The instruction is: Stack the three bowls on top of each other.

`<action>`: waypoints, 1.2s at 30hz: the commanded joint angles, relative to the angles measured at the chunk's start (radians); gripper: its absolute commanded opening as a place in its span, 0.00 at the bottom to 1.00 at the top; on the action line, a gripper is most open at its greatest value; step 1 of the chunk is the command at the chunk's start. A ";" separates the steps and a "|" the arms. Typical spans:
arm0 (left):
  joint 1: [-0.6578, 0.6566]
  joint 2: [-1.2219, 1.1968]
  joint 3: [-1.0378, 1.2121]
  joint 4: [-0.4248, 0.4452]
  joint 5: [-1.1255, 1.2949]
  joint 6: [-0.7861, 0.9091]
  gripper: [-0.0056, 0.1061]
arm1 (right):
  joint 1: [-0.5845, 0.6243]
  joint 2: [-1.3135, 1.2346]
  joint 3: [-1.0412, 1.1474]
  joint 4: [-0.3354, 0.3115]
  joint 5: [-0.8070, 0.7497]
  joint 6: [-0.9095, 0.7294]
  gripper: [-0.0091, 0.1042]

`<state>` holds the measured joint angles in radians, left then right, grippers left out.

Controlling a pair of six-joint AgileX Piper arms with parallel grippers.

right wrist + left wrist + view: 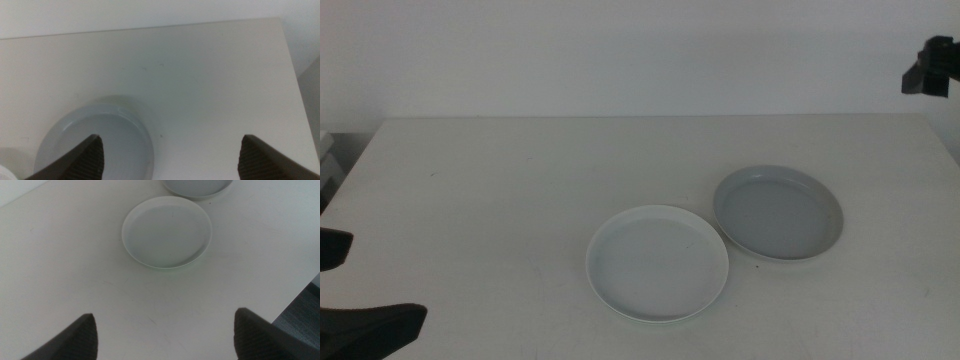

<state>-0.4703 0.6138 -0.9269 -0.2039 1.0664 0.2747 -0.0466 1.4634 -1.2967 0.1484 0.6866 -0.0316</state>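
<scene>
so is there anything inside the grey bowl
Nothing. In the middle view the grey bowl shows a bare inside from rim to rim. The patch of table beneath it is covered by the bowl itself, so what lies under it cannot be seen.

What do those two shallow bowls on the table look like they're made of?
The cream white round bowl looks like matte plastic or melamine: thin low rim, even colour, no sharp glare. The grey round bowl seems the same, with only a soft sheen on its rim. Glazed ceramic can't be ruled out. Both rest on a smooth, matte white table.
</scene>
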 commanded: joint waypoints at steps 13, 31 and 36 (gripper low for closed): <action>0.002 0.003 -0.032 -0.014 -0.064 -0.011 0.99 | 0.003 0.253 -0.342 0.092 0.279 -0.039 0.80; 0.002 0.003 -0.032 -0.014 -0.064 -0.011 0.99 | 0.024 0.564 -0.361 0.209 0.292 -0.124 0.61; 0.002 0.003 -0.032 -0.014 -0.064 -0.011 0.99 | 0.056 0.612 -0.361 0.198 0.300 -0.124 0.56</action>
<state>-0.4703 0.6138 -0.9269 -0.2039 1.0664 0.2738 0.0028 2.1258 -1.6248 0.3347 0.9962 -0.1430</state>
